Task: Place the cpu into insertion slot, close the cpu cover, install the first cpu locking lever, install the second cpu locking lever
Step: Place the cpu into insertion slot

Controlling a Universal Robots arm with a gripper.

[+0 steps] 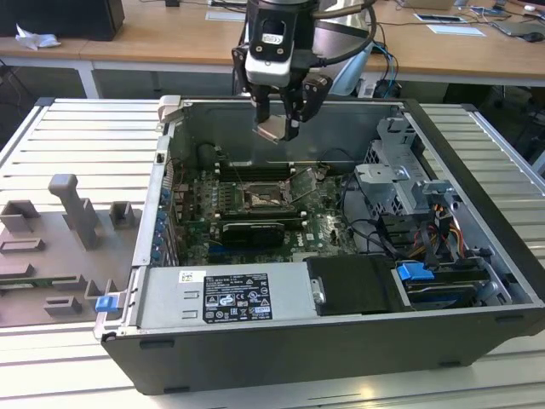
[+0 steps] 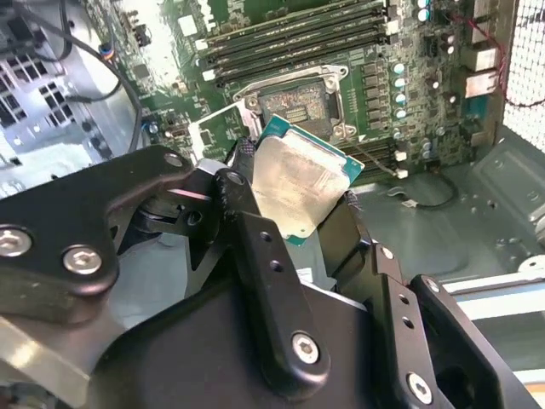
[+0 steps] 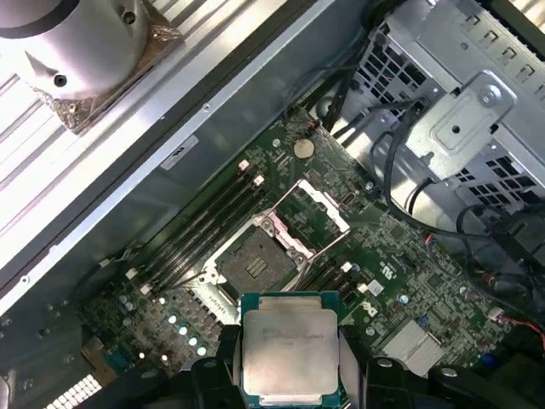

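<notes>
On the ribbed grey worktop (image 1: 77, 136), inside the open computer case (image 1: 281, 366), the claw (image 1: 278, 119) pinches the cpu (image 3: 288, 354) above the bare insertion slot (image 3: 255, 264), cpu cover (image 3: 324, 200) raised; seemingly 0 of 4 steps complete.

A ribbed, silver-grey metal table (image 1: 68, 128) carries everything; an open black computer case (image 1: 341, 362) lies on its side across the middle, open face upward. On the exterior view's left, just beside the case, a flat grey fixture plate (image 1: 43, 256) with upright blocks rests on the ribs; a small blue piece (image 1: 106, 302) sits at the plate's corner nearest the case; the ribs run on past the case at the exterior view's right.
</notes>
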